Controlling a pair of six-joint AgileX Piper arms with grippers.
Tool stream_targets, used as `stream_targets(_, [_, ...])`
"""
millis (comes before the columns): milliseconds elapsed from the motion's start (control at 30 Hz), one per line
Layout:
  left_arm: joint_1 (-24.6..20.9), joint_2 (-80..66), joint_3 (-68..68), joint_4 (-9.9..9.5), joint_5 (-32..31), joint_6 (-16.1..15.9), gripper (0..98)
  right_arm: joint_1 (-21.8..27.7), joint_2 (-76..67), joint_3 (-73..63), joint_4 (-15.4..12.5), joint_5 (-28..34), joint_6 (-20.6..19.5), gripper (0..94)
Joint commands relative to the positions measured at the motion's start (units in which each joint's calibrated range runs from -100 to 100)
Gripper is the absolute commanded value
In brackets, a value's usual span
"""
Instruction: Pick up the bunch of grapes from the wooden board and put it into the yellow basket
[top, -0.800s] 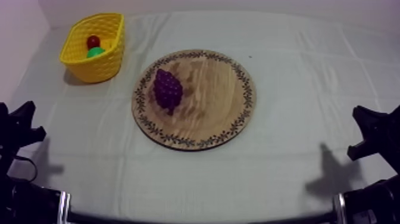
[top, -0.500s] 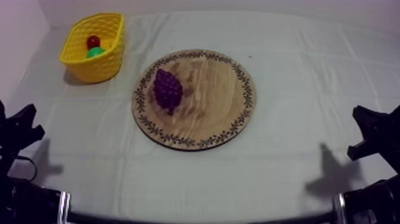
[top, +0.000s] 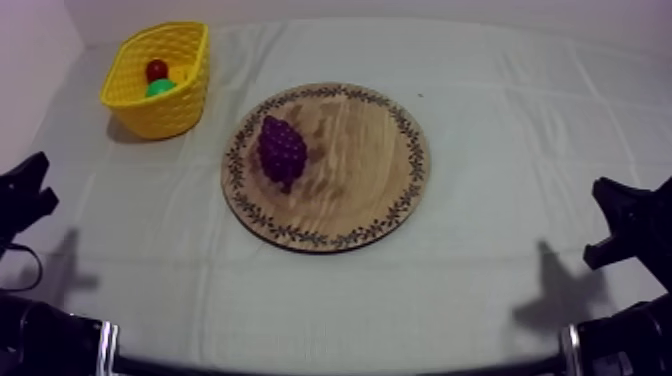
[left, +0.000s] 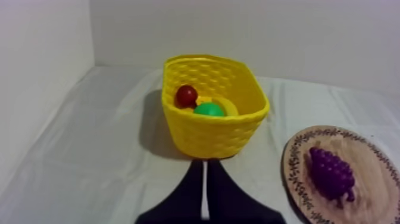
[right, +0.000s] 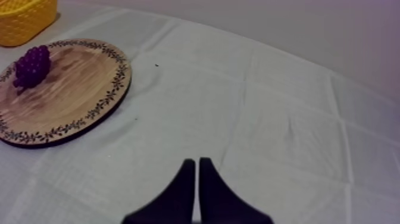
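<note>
Risks as I see them: left gripper (left: 203, 164) has its fingers pressed together into a wedge, so if I come down without opening them I'll just shove the grapes (top: 282, 150) across the board (top: 360, 190). Lumpy bunch; an off-centre pinch could let it roll out. Basket (top: 152, 115) looks light and already holds a small red fruit (left: 186, 95) and a green fruit (left: 209, 110); clipping its rim could tip it. Grapes sit at 9 o'clock on the board, well apart from both grippers; basket is at 10 o'clock from the board. Right gripper (right: 193, 162) likewise closed on nothing, over bare cloth (right: 286, 119).
</note>
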Motion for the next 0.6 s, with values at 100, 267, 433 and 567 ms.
stream_targets(100, [1.49,10.21,-13.13,-0.08,2.07,0.80,0.0,0.02,-0.01,-0.03,0.01,0.00,-0.01,0.4])
stream_targets(267, [3.05,18.87,-24.65,-0.67,5.07,1.33,0.0,0.02,-0.01,-0.03,0.01,0.00,0.00,0.4])
stream_targets(433, [4.95,26.33,-35.02,-2.06,8.27,1.99,0.0,0.02,-0.01,-0.03,0.01,0.00,-0.01,0.4])
stream_targets(567, [7.36,32.22,-43.37,-3.44,12.58,2.58,0.0,0.02,-0.01,-0.03,0.01,0.00,-0.01,0.4])
